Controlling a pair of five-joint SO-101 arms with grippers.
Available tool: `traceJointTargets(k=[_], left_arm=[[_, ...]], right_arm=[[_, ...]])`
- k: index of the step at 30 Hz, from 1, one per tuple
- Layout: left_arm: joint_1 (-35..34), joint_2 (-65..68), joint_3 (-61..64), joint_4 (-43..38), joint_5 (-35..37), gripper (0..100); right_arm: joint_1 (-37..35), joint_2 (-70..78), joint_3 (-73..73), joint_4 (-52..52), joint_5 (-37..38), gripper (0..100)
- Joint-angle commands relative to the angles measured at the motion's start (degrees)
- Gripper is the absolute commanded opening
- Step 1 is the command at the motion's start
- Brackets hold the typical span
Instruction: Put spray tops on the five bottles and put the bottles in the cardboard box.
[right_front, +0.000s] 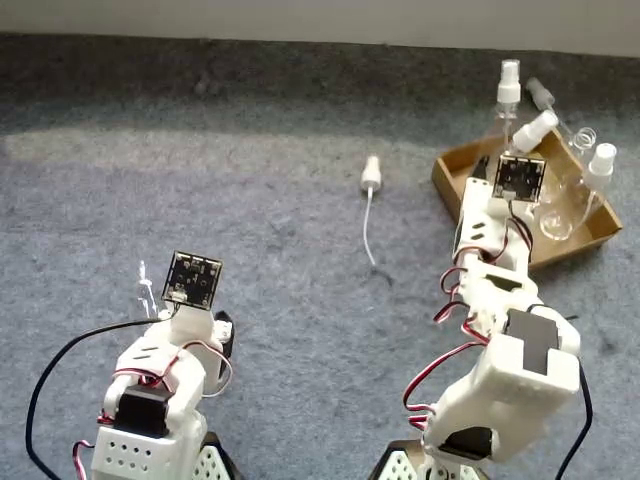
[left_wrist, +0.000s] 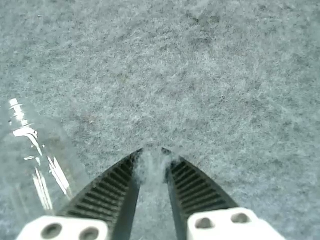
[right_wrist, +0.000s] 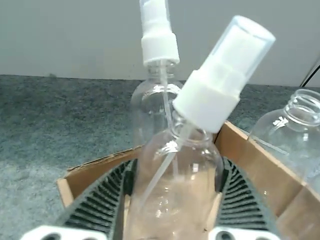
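Observation:
My right gripper (right_wrist: 177, 167) is shut on a clear bottle (right_wrist: 175, 190) fitted with a white spray top (right_wrist: 220, 75). It holds this bottle (right_front: 533, 130) tilted over the cardboard box (right_front: 455, 175) at the far right. A second topped bottle (right_wrist: 156, 95) stands just past the box's far wall. Another topped bottle (right_front: 600, 165) leans in the box. An open-necked bottle (right_wrist: 295, 125) is beside the held one. A loose spray top (right_front: 371, 175) with its tube lies mid-table. My left gripper (left_wrist: 152, 151) is shut and holds nothing, with a bare bottle (left_wrist: 30, 165) (right_front: 147, 285) beside it.
Grey carpet covers the table (right_front: 250, 180). The left arm (right_front: 165, 370) sits folded at the near left edge. The right arm (right_front: 490, 270) stretches toward the box, with red and black cables hanging along it. A wall runs behind the box.

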Motion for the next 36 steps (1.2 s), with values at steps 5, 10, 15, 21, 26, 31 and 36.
traceJointTargets(k=[5,10,15,21,26,31,36], left_arm=[[-0.13,-0.57,-0.40,-0.44,-0.26,0],[-0.13,-0.57,-0.40,-0.44,-0.26,0],[-0.13,-0.57,-0.31,-0.44,-0.26,0],[-0.13,-0.57,-0.31,-0.44,-0.26,0],[-0.13,-0.57,-0.31,-0.44,-0.26,0],[-0.13,-0.57,-0.31,-0.44,-0.26,0],[-0.13,-0.57,-0.31,-0.44,-0.26,0]], right_arm=[[0.48,-0.66,-2.51,-1.19,0.53,16.7],[0.48,-0.66,-2.33,-1.19,0.53,21.0],[0.66,-0.66,-2.24,-1.10,0.53,21.3],[0.40,-0.75,-2.33,-1.19,0.53,21.3],[0.22,-0.57,-2.77,-1.19,0.00,21.1],[-1.27,-0.57,-2.95,-1.19,0.09,21.1],[-2.07,-0.40,-2.95,-7.52,0.35,21.0]])
